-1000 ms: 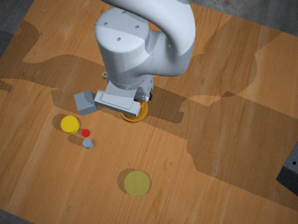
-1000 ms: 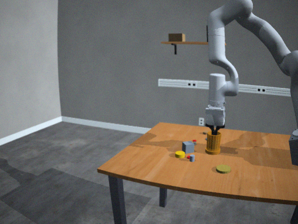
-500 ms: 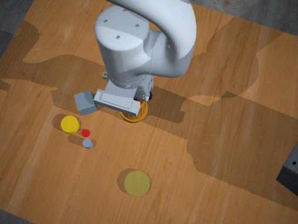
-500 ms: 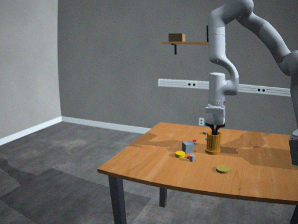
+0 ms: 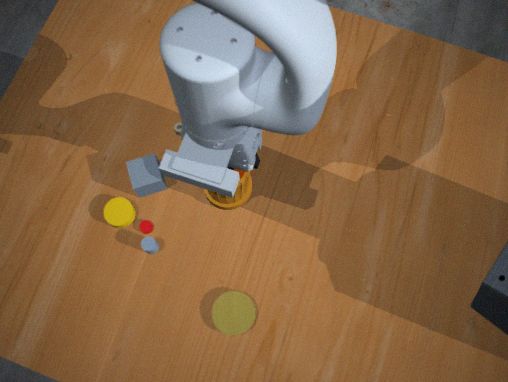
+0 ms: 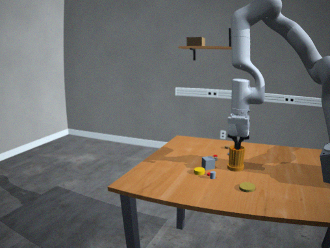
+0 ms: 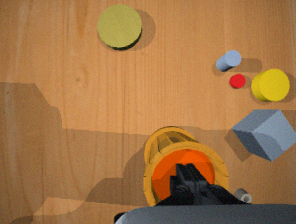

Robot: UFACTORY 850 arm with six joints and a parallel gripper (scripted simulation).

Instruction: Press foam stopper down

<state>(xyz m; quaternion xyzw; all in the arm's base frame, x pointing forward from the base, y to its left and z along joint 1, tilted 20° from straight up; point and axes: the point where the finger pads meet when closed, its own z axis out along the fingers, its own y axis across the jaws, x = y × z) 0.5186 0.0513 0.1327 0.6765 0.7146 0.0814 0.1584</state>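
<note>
An orange ribbed jar (image 6: 236, 159) stands upright on the wooden table (image 6: 182, 188), directly beneath the arm's wrist, and it holds one thing — an orange-red foam stopper (image 7: 165, 176) filling its mouth. In the wrist view the stopper's flat top sits inside the ring of the yellow-orange rim, and the dark gripper (image 7: 188, 179) points straight down onto it, its fingers drawn together with nothing clamped between them; the closed tips meet the foam near its middle. How far the stopper lies below the rim cannot be told from these angles. From the side, the gripper's tip (image 6: 238, 143) dips into the jar's opening. Around the jar, all apart from it, lie loose pieces: a grey cube (image 5: 145, 175) just beside it, a yellow disc (image 5: 119, 211), a small red disc (image 5: 146, 226) and a small grey-blue cylinder (image 5: 149, 245) clustered near one another, and an olive-green disc (image 5: 233, 313) well apart toward the table's near edge — none of them inside the jar. A small pale peg (image 7: 242, 195) lies on the table close to the jar's base.
</note>
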